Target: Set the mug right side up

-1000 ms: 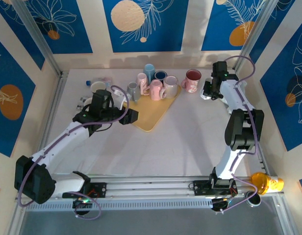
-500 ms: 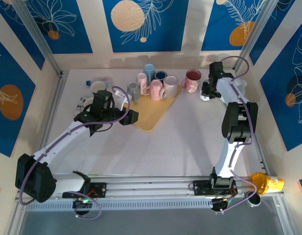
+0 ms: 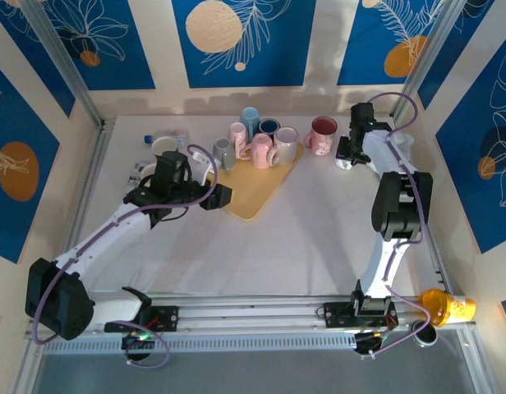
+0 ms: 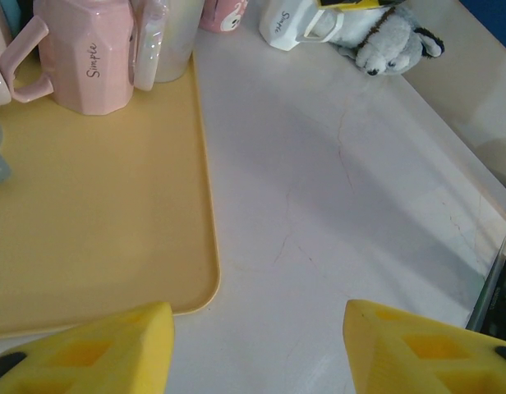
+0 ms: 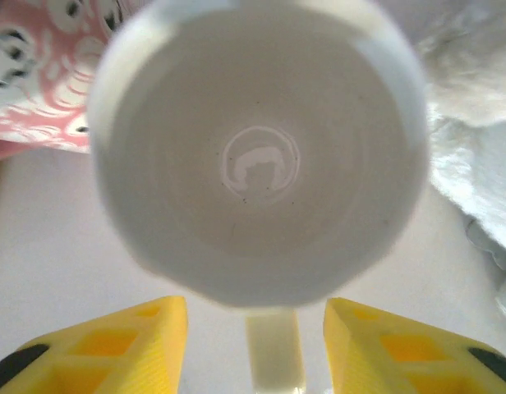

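Mouth-up at the far right of the desk [image 3: 319, 230] beside the plush toy [image 5: 475, 164], the white mug [image 5: 257, 156] sits straight under the right claw [image 5: 255, 332], whose jaws stand apart astride its handle [image 5: 273, 357], gripping nothing; the left claw [image 4: 257, 345], open and empty, is well apart.

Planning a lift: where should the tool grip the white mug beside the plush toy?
By its handle, from straight above: the white mug stands mouth up, and the handle juts sideways, between the open fingers of the right tool.

white mug [image 5: 257, 156] stands upright, mouth up, glossy and empty inside, handle toward the wrist camera.
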Controlling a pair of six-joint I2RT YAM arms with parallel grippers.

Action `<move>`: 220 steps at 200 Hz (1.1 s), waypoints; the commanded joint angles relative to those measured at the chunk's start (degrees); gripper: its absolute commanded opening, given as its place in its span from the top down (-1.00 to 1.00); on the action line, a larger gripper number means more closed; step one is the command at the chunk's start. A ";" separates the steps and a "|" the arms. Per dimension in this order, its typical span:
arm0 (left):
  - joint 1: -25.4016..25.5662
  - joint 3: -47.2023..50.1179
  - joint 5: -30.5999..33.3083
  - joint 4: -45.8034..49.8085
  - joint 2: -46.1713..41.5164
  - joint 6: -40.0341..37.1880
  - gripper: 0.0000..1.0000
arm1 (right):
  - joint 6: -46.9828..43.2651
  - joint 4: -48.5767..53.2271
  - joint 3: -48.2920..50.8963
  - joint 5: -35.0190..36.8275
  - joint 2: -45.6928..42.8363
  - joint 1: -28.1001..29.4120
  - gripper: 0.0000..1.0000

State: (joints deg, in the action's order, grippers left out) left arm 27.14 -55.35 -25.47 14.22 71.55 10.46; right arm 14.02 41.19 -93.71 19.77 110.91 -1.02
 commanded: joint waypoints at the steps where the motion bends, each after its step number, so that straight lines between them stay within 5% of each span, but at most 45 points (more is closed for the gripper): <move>1: -1.02 0.27 -0.75 -0.11 -1.37 0.90 -0.15 | 2.02 1.32 1.76 0.39 -10.77 1.05 -0.04; 58: -1.16 0.77 1.98 -3.61 -2.09 4.11 -0.14 | 6.06 -0.78 14.96 -10.44 -30.78 5.47 -0.05; 100: -1.23 0.43 4.05 -5.37 -0.42 6.09 -0.14 | 13.72 -1.62 18.78 -26.22 -32.65 7.43 0.01; 129: -1.23 -2.74 5.80 -3.56 3.79 7.33 -0.13 | 17.09 -2.44 18.98 -27.18 -31.40 9.01 0.01; 220: -1.21 -26.25 25.82 11.67 29.83 16.08 -0.06 | 19.42 -0.06 16.47 -25.16 -26.50 10.56 0.00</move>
State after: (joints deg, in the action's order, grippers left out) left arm 26.46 -75.05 -7.51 20.75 95.13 23.83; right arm 32.10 39.05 -74.81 -5.96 83.05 8.49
